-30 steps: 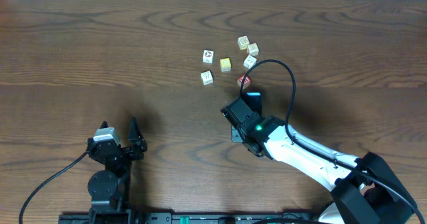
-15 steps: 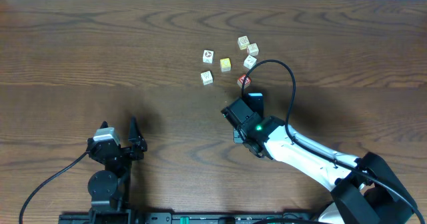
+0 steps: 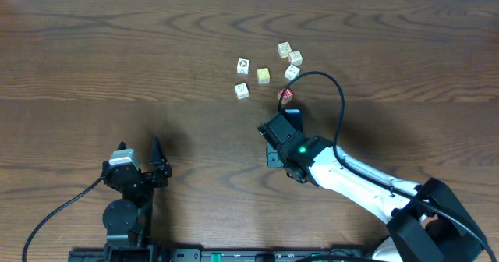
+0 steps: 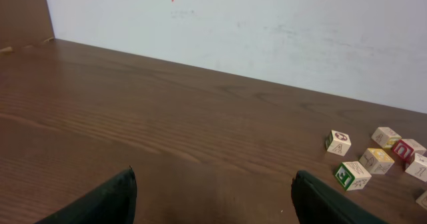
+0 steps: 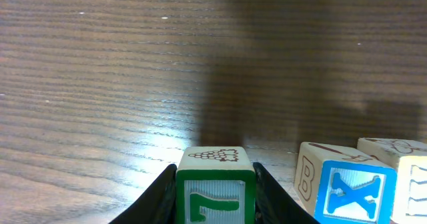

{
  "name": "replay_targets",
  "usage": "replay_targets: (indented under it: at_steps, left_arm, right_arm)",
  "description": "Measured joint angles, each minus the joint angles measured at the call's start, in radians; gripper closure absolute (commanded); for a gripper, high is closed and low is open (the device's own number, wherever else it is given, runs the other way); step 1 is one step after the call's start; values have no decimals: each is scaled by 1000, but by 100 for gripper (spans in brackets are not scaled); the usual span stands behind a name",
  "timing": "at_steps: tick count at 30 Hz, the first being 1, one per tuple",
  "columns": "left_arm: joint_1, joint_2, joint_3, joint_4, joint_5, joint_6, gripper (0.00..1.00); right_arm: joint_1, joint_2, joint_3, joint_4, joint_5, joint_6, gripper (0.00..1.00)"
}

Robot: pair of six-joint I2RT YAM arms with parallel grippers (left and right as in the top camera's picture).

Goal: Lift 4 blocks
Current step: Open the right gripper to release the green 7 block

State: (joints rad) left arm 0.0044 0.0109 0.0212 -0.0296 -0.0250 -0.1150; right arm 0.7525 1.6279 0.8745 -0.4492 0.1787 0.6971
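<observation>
Backing the dark table (image 4: 167, 117) stands a white wall (image 4: 267, 24); right jaws grip green block (image 5: 215, 192), left jaws gape.

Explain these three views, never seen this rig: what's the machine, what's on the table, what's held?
Two robot arms with two-finger grippers sit at a wooden table. One picture looks down from overhead; the other two come from cameras on each wrist. Small letter blocks lie scattered, including a red block. The left gripper is open and empty. The right gripper has its jaws against both sides of the green block, beside the blue X block. Whether it is off the table, I cannot tell.
</observation>
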Motion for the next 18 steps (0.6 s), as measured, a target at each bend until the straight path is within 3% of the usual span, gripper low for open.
replay_targets:
  at_steps: [14, 18]
  left_arm:
    - [0, 0, 0, 0, 0, 0, 25]
    - [0, 0, 0, 0, 0, 0, 25]
  right_arm:
    - [1, 100, 19, 61, 7, 1, 75]
    - [1, 111, 30, 68, 15, 1, 62]
